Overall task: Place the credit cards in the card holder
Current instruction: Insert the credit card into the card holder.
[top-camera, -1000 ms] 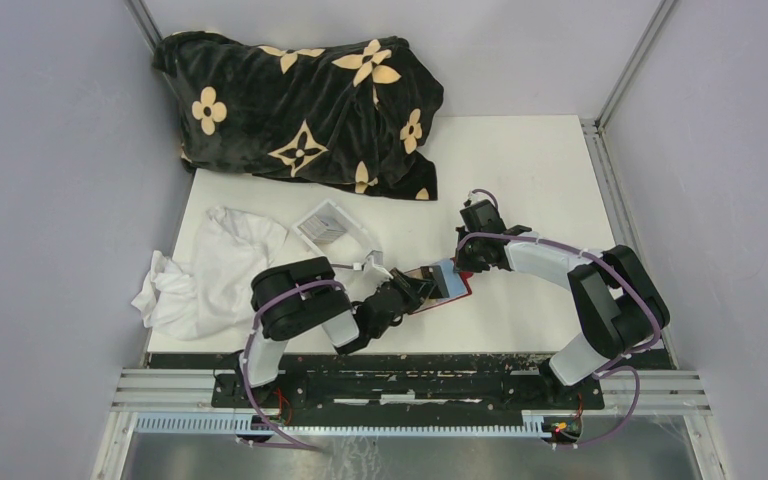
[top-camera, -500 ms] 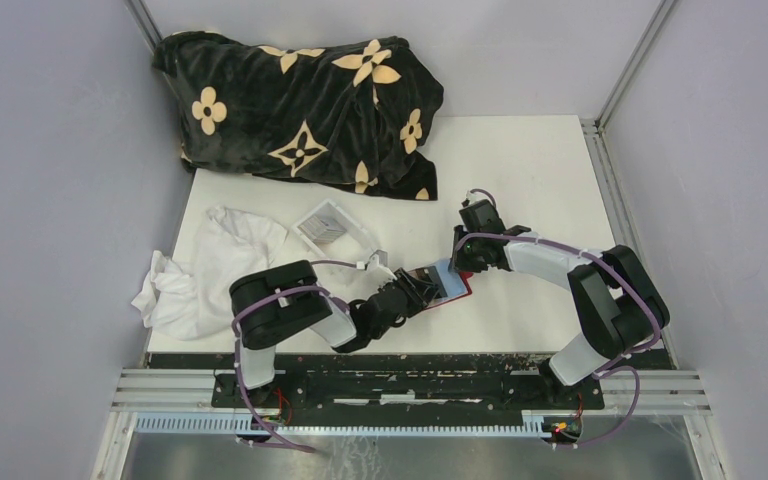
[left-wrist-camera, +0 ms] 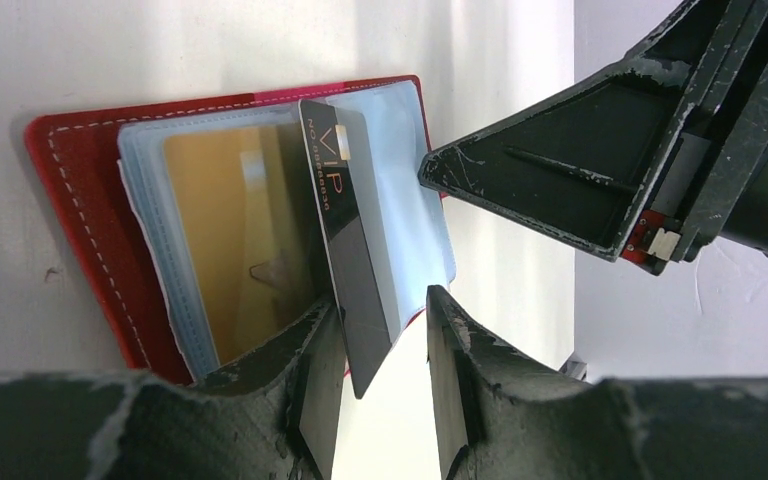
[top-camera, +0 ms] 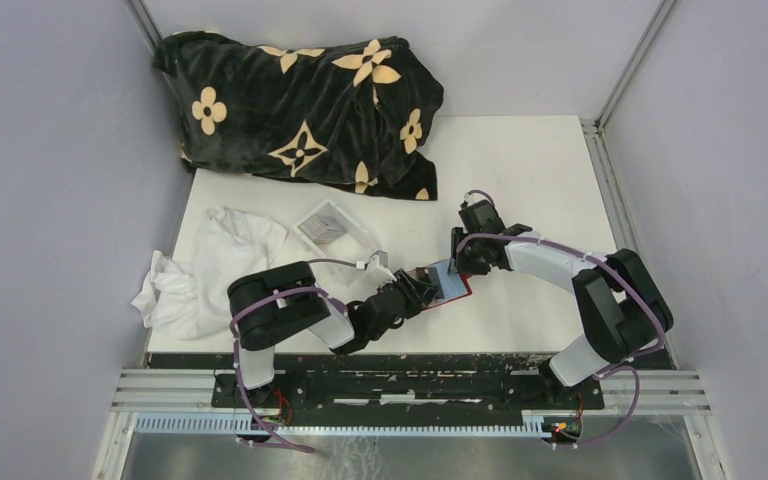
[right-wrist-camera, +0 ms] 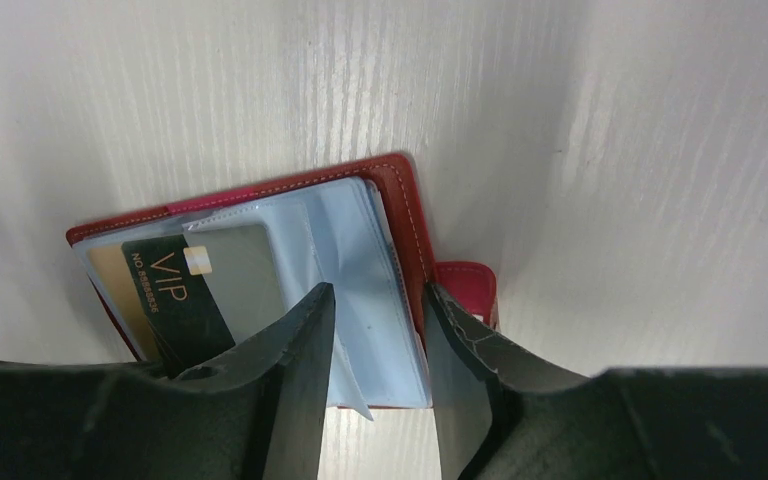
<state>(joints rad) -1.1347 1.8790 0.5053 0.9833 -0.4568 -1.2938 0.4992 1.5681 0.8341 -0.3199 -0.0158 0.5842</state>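
Card holder (left-wrist-camera: pixel 70 190): lies open on the white table (top-camera: pixel 540 180) between the two grippers, clear sleeves facing up.
Dark VIP card (left-wrist-camera: pixel 345 250): partly inside a sleeve, tilted, with one end sticking out toward the left gripper.
Gold card (left-wrist-camera: pixel 220 230): seated in a sleeve just beside the dark one.
Left gripper (left-wrist-camera: pixel 382 305): jaws parted, the dark card's free end between them, not clamped.
Right gripper (right-wrist-camera: pixel 377 295): jaws parted just above the sleeves, holding nothing.

Left pincer (left-wrist-camera: pixel 380 330) parted — right pincer (right-wrist-camera: pixel 378 310) too.
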